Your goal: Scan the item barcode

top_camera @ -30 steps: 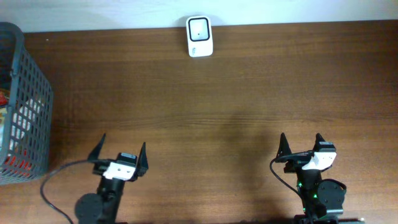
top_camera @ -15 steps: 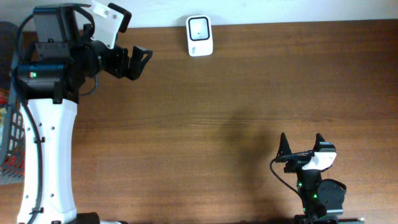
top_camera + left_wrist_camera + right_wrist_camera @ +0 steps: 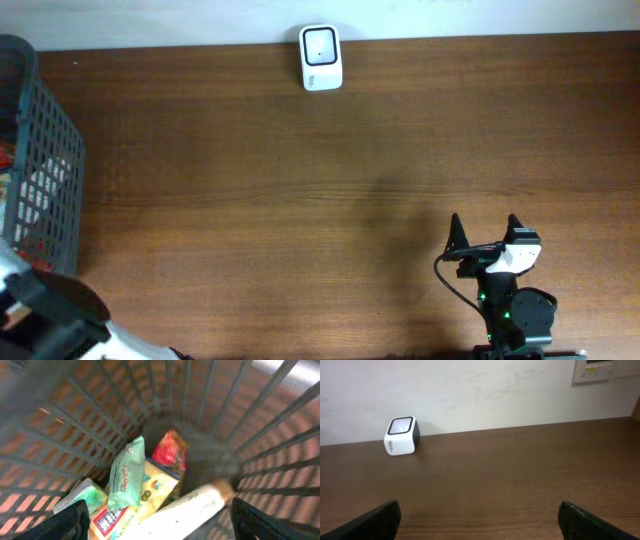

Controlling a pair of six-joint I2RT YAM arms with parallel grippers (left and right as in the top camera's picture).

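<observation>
no word or number can be read for certain anywhere. ahead of the fingers (image 3: 65,522) of the left gripper (image 3: 157,527), a green packet (image 3: 126,477) carries print running along its length, too blurred to spell out. just beside the left finger, a red and white label (image 3: 106,520) bears dark lettering, also smeared. the yellow pack (image 3: 157,485) between the fingers shows only dark round marks. far ahead of the right gripper (image 3: 480,522), toward its left finger (image 3: 375,520), the scanner (image 3: 401,436) has small dark lettering on its white side, too small to make out. the wall panel (image 3: 600,370) beyond the right finger has an unreadable display.
</observation>
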